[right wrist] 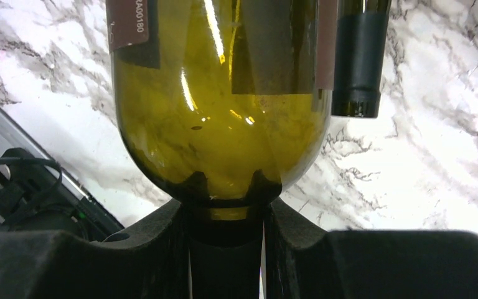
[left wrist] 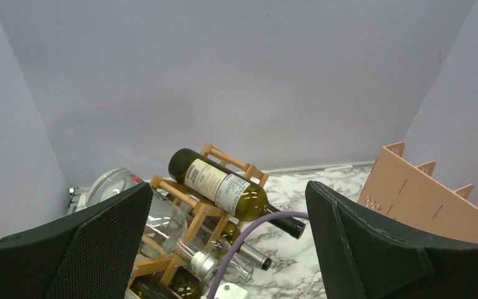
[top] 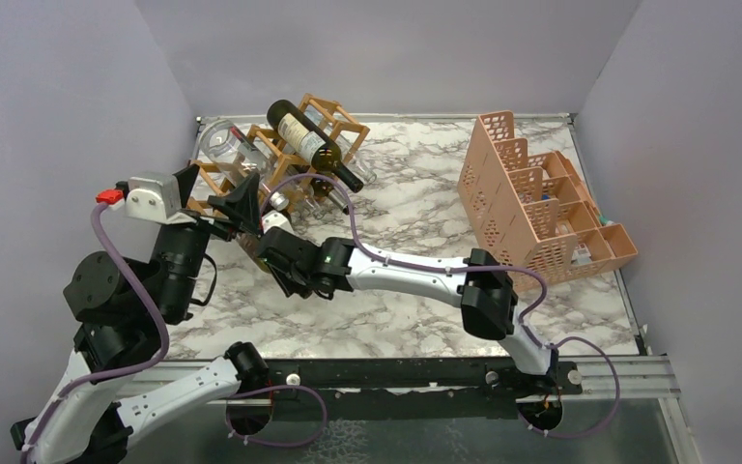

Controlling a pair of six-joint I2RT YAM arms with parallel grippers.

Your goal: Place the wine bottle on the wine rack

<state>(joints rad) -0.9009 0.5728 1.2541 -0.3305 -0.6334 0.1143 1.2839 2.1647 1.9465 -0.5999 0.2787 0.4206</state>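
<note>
My right gripper (right wrist: pixel 224 215) is shut on the neck of a green wine bottle (right wrist: pixel 224 112), whose body with a dark label stretches away over the marble. From above, this gripper (top: pixel 269 242) sits at the near side of the wooden wine rack (top: pixel 295 159), and the held bottle is mostly hidden under the left arm. The wine rack (left wrist: pixel 193 215) carries a green bottle with a white label (left wrist: pixel 224 187) on top and clear bottles (left wrist: pixel 121 190) in lower cells. My left gripper (left wrist: pixel 230 249) hangs open above the rack's near-left side (top: pixel 217 193), holding nothing.
A pink plastic grid crate (top: pixel 536 203) stands at the right of the marble table (top: pixel 415 232). Another dark bottle neck (right wrist: pixel 356 62) lies beside the held bottle. A purple cable (left wrist: pixel 249 240) crosses in front of the rack. Grey walls close three sides.
</note>
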